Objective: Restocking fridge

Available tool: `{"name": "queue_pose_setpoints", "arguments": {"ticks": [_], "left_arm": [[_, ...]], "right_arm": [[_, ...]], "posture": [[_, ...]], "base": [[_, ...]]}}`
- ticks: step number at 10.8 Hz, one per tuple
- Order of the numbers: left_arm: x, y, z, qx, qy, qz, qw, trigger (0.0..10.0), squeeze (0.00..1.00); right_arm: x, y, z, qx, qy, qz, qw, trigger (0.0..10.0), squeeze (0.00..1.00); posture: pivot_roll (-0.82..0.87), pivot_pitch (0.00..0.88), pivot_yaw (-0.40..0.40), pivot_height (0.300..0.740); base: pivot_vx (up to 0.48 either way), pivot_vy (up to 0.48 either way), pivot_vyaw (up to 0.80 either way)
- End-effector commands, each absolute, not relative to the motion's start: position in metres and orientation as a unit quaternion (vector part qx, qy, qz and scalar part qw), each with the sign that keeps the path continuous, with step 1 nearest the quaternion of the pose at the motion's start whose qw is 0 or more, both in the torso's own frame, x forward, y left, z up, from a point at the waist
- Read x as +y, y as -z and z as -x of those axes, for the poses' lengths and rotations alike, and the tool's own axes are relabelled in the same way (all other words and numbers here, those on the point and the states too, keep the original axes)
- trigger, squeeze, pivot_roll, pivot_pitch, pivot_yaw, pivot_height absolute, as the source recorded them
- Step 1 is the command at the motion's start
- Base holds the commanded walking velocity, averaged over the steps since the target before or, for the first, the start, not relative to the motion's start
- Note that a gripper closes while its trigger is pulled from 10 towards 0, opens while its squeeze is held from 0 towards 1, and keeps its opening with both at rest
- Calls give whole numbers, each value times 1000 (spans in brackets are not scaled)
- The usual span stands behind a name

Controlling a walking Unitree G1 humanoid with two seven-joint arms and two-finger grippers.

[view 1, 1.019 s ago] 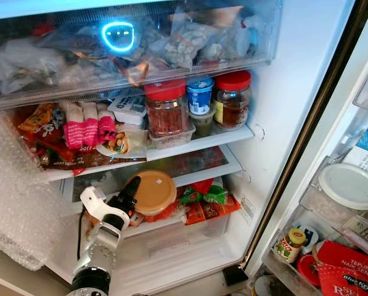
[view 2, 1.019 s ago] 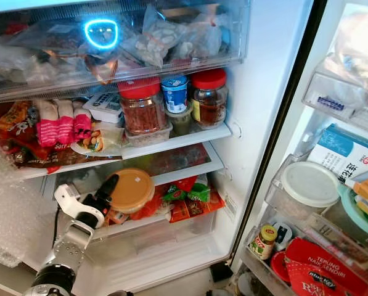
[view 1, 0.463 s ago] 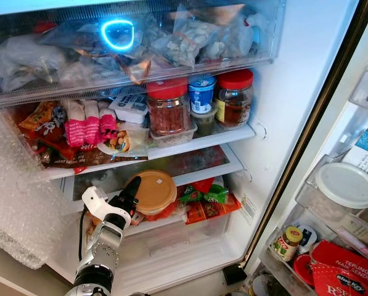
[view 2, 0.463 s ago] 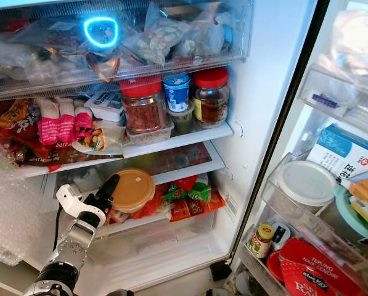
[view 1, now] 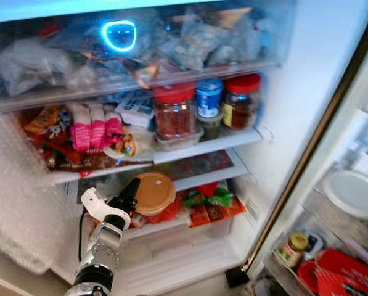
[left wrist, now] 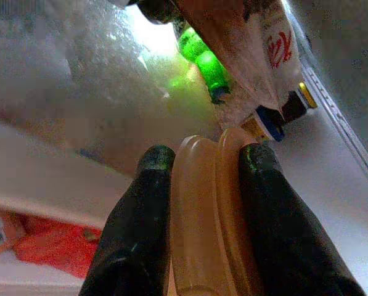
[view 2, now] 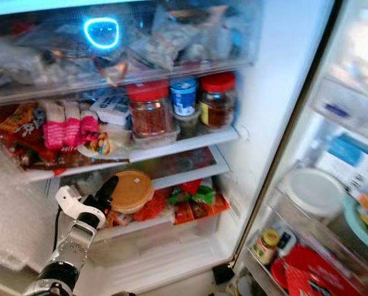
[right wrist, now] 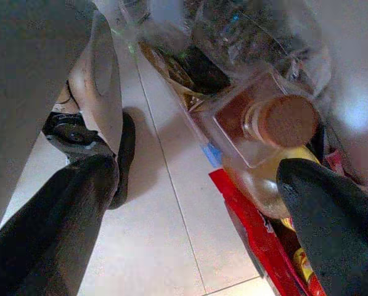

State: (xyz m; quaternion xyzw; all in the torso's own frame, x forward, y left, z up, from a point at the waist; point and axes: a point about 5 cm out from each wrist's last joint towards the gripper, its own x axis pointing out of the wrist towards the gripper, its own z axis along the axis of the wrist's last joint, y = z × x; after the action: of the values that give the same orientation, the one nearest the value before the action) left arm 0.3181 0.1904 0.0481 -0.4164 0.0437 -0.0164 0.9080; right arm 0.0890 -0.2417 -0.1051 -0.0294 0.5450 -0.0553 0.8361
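L gripper (left wrist: 199, 163): both black fingers (left wrist: 140, 216) clamped across the rim of the round tan plastic lidded container (view 1: 153, 192), lid edge and tub edge pinched together. Container is held in the air in front of the lower fridge shelf (view 1: 205, 174), just beside red and green snack packets (view 1: 202, 203); above it, red-lidded glass jars (view 1: 174, 112) on the mid shelf.

Handling est.: stiff, smooth plastic, likely slippery; wt unknown, contents not visible. Rim pinch is off-centre, so container may tilt or lid may pop. Keep grip at lid/tub seam.

R gripper (right wrist: 190, 203): spread wide, empty, over floor tiles near a cork-stoppered glass bottle (right wrist: 264, 132).
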Motion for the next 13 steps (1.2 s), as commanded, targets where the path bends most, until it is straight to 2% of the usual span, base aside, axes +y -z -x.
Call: {"name": "queue_pose_setpoints", "arguments": {"ticks": [1, 5, 9, 13], "left_arm": [[191, -55, -323, 30, 22, 410, 911, 10000, 0], [191, -53, -323, 32, 13, 409, 912, 10000, 0], [202, -52, -326, 24, -52, 410, 910, 10000, 0], [202, -56, -337, 41, -112, 400, 909, 10000, 0]], "right_arm": [[-246, 103, -94, 537, 63, 36, 840, 10000, 0], [-246, 103, -94, 536, 65, 35, 841, 10000, 0], [-249, 102, -92, 537, 67, 36, 840, 10000, 0], [-252, 102, -87, 541, 66, 43, 837, 10000, 0]], "posture": [[-136, 0, 19, 640], [-139, 0, 15, 640], [-160, 2, 1, 640], [-196, 53, -10, 640]], "base": [[315, 0, 0], [306, 0, 0], [0, 0, 0], [0, 0, 0]]}}
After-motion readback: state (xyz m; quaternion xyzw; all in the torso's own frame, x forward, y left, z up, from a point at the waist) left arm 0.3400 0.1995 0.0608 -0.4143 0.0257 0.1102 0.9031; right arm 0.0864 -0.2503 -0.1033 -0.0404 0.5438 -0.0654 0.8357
